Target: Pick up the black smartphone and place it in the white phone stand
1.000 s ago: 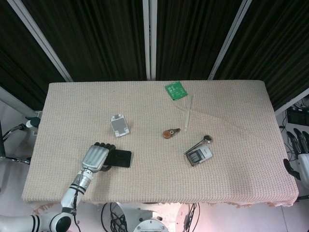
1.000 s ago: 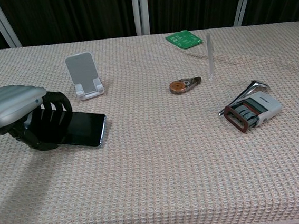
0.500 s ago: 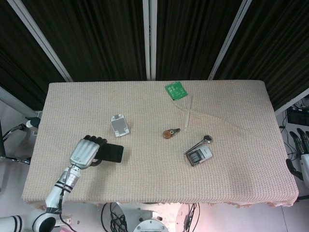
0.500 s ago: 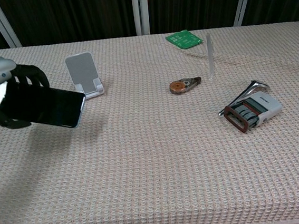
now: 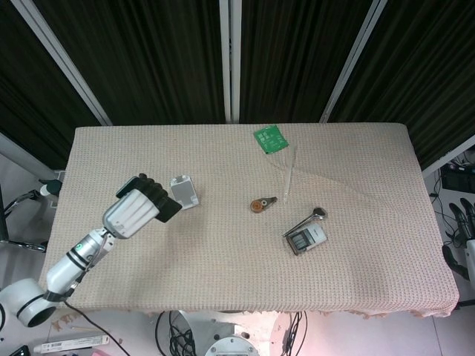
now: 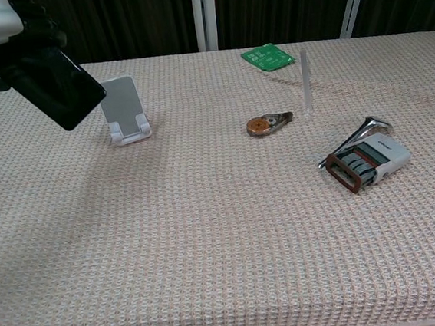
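Left hand (image 5: 141, 208) gripped the black smartphone (image 6: 60, 86) aloft near the table's (image 5: 223, 274) left edge, just beside the white phone stand (image 6: 123, 109), which a tilted, hasty lowering could probably topple.

No readable text, label, brand or number anywhere in either view. Green packet at far side of table: pale markings, too small to read. Grey device with red-brown band (image 6: 366, 162) at right: faint dark print on top face, illegible. Black smartphone (image 6: 59, 89) screen dark, blank. White phone stand (image 6: 123, 109) plain, no marking visible.
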Controlling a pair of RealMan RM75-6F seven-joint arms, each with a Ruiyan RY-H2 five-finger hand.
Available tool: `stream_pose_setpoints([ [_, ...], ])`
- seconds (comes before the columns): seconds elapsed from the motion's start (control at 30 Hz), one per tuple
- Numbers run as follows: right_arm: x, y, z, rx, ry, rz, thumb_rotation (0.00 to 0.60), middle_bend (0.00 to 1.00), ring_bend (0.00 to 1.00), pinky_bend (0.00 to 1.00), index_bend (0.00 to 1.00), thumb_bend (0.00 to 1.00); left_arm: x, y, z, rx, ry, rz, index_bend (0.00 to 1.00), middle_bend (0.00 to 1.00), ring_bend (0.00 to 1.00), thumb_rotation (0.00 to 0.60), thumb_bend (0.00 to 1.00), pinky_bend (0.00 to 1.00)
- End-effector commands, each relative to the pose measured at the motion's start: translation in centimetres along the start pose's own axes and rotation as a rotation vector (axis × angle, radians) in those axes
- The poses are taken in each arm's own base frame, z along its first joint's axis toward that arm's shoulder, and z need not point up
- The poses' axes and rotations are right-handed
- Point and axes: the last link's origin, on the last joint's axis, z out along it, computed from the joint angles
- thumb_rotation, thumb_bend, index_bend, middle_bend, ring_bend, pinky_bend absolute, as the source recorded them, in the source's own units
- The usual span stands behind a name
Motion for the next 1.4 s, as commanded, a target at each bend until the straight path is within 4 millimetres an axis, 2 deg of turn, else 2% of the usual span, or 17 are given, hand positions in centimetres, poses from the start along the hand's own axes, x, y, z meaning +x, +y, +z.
stream_pose_setpoints([
  [0.03, -0.1, 0.1, -0.3, -0.003, 0.001, 0.004, 0.6, 0.0, 0.0, 0.0, 0.0, 0.28, 0.3, -0.4, 2.4, -0.104, 0.019, 0.158, 0.6, 0.5, 0.38, 0.6, 0.38, 0.39],
  [0.23, -0.2, 0.4, -0.6, -0.013, -0.007, -0.015, 0.6, 0.0, 0.0, 0.0, 0.0, 0.28, 0.9, -1.3, 6.0, -0.171, 0.05, 0.306, 0.6, 0.5, 0.39, 0.6, 0.38, 0.39],
  [0.37, 0.2, 0.4, -0.5, -0.013, 0.003, -0.019, 0.6, 0.0, 0.0, 0.0, 0.0, 0.28, 1.5, -1.5, 7.2, -0.199, 0.051, 0.342, 0.6, 0.5, 0.4, 0.6, 0.38, 0.39],
  [0.63, -0.5, -0.5, -0.1, 0.005, -0.015, -0.012, 0.6, 0.0, 0.0, 0.0, 0.0, 0.28, 1.9, -0.1, 10.0, -0.293, 0.096, 0.428, 0.57, 0.49, 0.4, 0.6, 0.38, 0.35],
  [0.8, -0.3, -0.2, -0.2, -0.008, -0.007, -0.013, 0.6, 0.0, 0.0, 0.0, 0.0, 0.28, 1.0, 0.3, 10.5, -0.362, 0.102, 0.437, 0.56, 0.49, 0.4, 0.6, 0.38, 0.35],
  [0.93, -0.2, 0.2, -0.3, -0.022, -0.004, -0.014, 0.6, 0.0, 0.0, 0.0, 0.0, 0.28, 0.1, -0.1, 10.6, -0.364, 0.095, 0.425, 0.55, 0.49, 0.4, 0.6, 0.38, 0.34],
  [1.4, -0.5, 0.1, -0.2, -0.023, -0.017, -0.013, 0.6, 0.0, 0.0, 0.0, 0.0, 0.28, -2.1, 1.2, 11.4, -0.34, 0.094, 0.329, 0.54, 0.47, 0.38, 0.6, 0.38, 0.32],
])
